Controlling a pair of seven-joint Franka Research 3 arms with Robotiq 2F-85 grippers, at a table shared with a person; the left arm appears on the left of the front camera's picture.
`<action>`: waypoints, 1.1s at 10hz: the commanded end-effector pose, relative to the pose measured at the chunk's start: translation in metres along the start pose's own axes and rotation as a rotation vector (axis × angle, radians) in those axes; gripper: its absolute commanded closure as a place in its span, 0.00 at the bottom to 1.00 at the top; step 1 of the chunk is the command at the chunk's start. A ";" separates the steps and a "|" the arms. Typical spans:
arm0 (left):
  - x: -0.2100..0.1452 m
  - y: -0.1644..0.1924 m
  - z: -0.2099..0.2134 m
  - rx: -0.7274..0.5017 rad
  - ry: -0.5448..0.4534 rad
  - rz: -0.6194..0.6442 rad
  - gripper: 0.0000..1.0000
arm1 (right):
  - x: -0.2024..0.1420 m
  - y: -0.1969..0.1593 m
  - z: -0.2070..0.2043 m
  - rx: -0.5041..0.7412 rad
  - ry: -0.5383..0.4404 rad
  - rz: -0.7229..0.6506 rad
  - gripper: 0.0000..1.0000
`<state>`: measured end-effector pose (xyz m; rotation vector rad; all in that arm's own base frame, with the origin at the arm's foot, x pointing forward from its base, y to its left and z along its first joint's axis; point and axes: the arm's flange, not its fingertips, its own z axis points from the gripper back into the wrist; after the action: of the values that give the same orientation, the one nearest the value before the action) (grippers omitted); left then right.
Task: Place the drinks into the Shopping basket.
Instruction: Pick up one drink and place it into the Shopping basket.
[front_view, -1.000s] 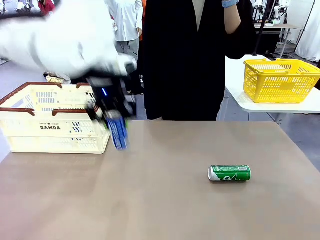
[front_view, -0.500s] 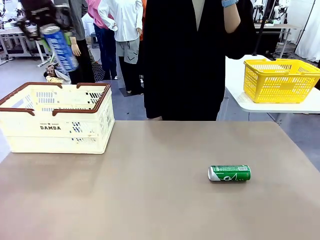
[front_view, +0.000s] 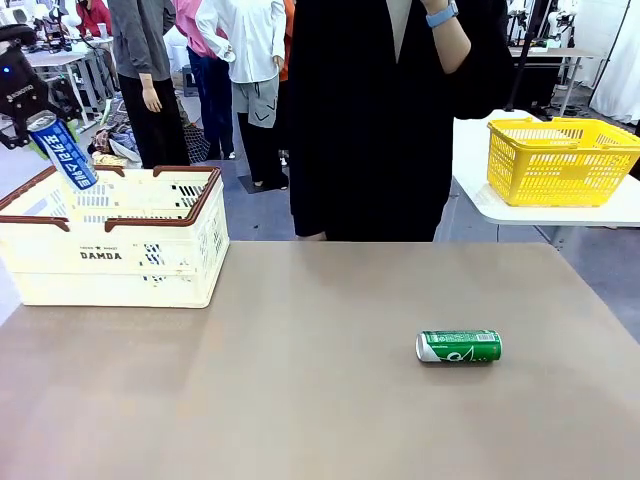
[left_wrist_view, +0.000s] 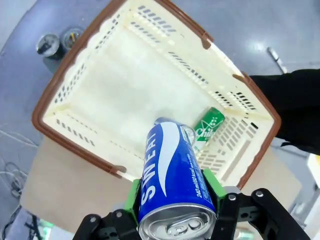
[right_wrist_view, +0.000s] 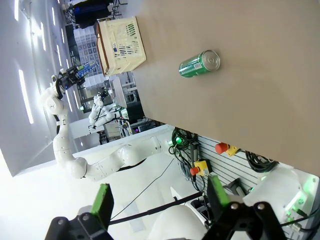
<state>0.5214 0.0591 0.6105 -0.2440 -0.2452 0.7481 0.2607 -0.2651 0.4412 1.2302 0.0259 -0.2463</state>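
While the left claw clamps the slim blue metal can, tilted above the cream slotted plastic basket | right claw: apart | risk: tilted release may clip the brown rim, bouncing out | slim green can: lying on surface

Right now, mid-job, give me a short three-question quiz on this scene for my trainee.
1. True or false: the green can stands upright on the table.
2. Which gripper grips the blue can? A left, B right.
3. Fill in: the blue can hangs over the basket printed ____.
Key: 1 false, it lies on its side. 2 A, the left gripper. 3 DAMDA.
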 end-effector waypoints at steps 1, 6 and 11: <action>-0.009 -0.021 0.022 0.009 -0.034 -0.064 1.00 | -0.001 0.001 0.004 0.001 0.007 0.025 0.00; -0.012 -0.023 0.017 0.000 -0.027 -0.061 1.00 | -0.001 0.001 0.004 0.001 0.007 0.025 0.00; 0.026 -0.017 -0.055 0.266 0.045 -0.475 1.00 | -0.001 0.001 0.004 0.001 0.007 0.025 0.00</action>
<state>0.5565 0.0410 0.5575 0.0010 -0.1017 0.3219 0.2608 -0.2650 0.4414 1.2302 0.0260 -0.2457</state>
